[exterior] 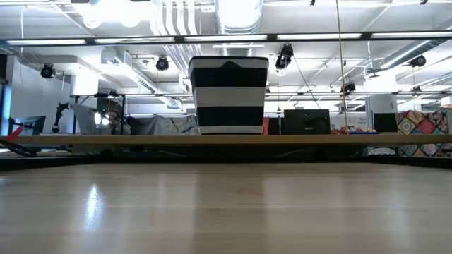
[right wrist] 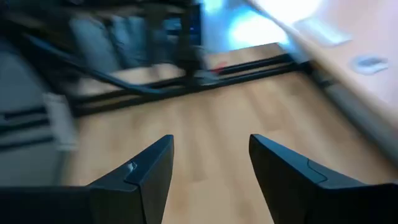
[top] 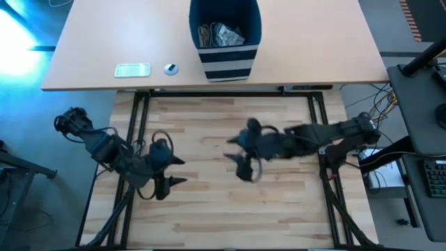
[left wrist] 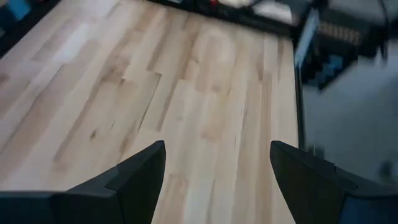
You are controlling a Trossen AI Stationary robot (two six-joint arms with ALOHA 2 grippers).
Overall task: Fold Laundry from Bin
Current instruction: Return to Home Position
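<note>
- Laundry (top: 220, 34) lies inside the bin (top: 224, 61), a pale crumpled heap low down between its walls. None of it shows anywhere outside the bin.
- I'd judge the cloth soft and light, limp enough to sag and lose its folds if pinched at one corner. A stack would be better taken from underneath or by its folded edge, with both grippers sharing the load.
- The bin looks like fabric over a boxy frame, so its walls may give under a squeeze. Its rim or the small side handles seem the safer places to hold. It stands upright on the tan table (top: 313, 56), at the edge nearest the robot.
- The left gripper (top: 184, 171) hangs over the wooden table (top: 209, 223), on the robot's side of the bin, off to its left and well apart from it. The arm is raised and reaches out from its base. The fingers (left wrist: 134, 180) are spread wide with only bare wood between them.
- The right gripper (top: 235, 162) is also on the robot's side of the bin, roughly in line with it and well clear. Its arm reaches in from the right and lies nearly level. Its fingers (right wrist: 146, 171) are parted and hold nothing.
- From where I stand, neither arm has any business left with the bin.
</note>
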